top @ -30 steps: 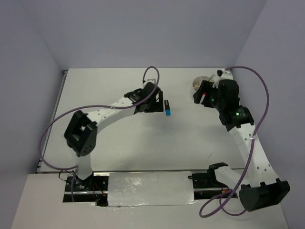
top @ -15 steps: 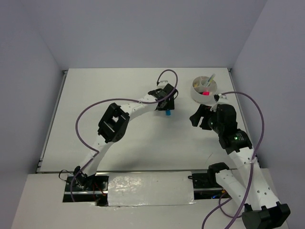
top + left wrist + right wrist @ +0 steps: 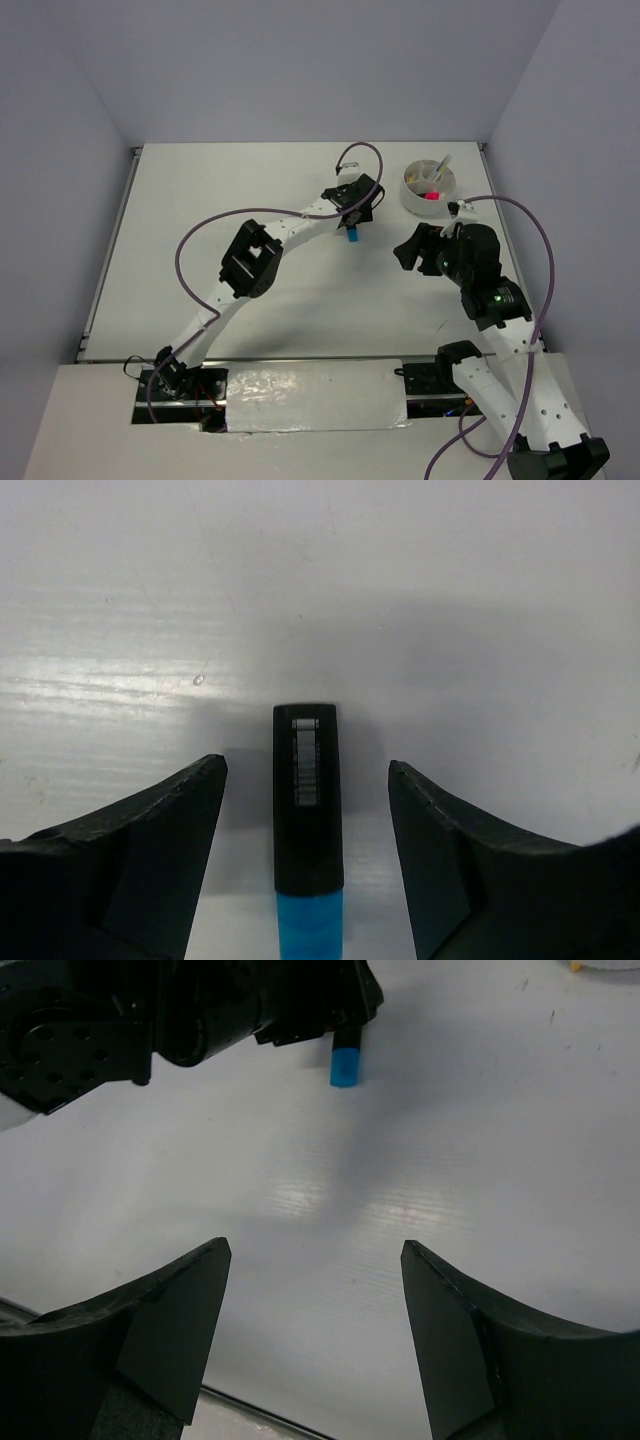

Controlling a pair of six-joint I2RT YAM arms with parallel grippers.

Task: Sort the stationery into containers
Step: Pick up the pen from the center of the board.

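Note:
A blue-and-black highlighter lies flat on the white table. It also shows in the top view and in the right wrist view. My left gripper is open, its jaws standing on either side of the highlighter's black end with a gap on both sides. In the top view the left gripper covers most of the highlighter. My right gripper is open and empty over bare table, to the right of the highlighter. The round white bowl at the back right holds a pink highlighter and a thin pen.
The table's back edge runs close behind the bowl. Purple cables loop over both arms. The left arm stretches across the middle of the table.
My left arm has reached right and brought its open jaws around the highlighter. My right arm has pulled back from the bowl toward the table's middle right, with the pink highlighter now in the bowl.

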